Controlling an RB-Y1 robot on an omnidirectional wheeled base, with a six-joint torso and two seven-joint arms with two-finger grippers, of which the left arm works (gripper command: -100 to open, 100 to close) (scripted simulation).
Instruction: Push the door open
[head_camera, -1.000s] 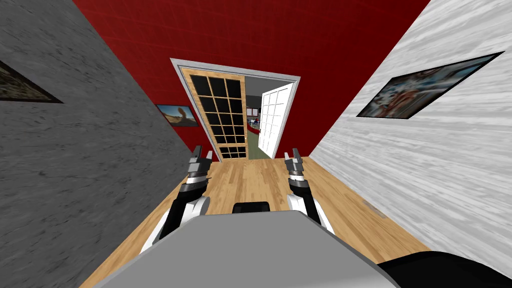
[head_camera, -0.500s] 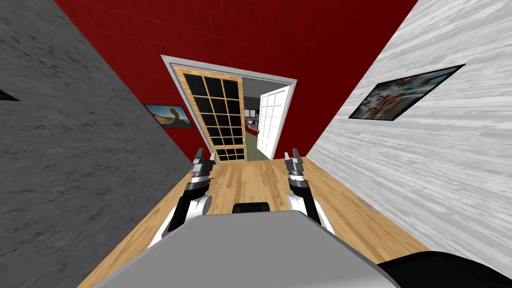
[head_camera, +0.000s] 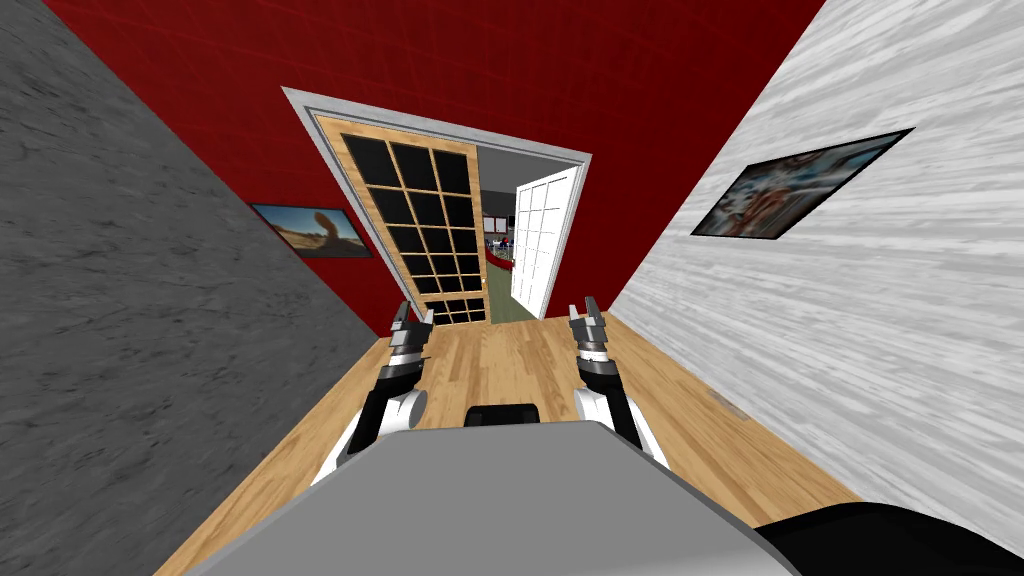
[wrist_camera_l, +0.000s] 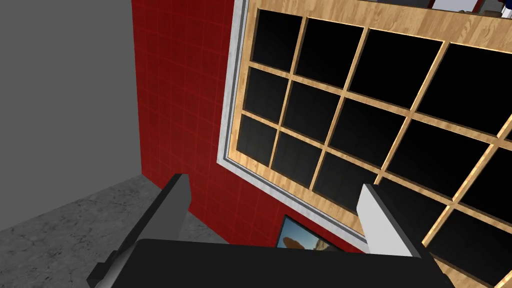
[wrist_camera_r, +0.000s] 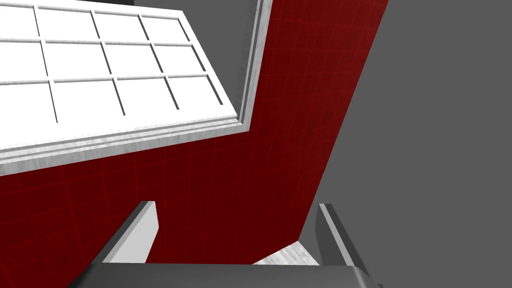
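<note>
Apparently shut, the wood-framed door (head_camera: 420, 235) has opaque black panes (wrist_camera_l: 380, 60).

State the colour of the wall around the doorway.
Dark red wall, clearest in the head view.

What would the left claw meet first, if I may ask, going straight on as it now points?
Most likely the dark-paned wooden door, close to its grey frame; the left claw is some way short, so depth is unsure.
</note>
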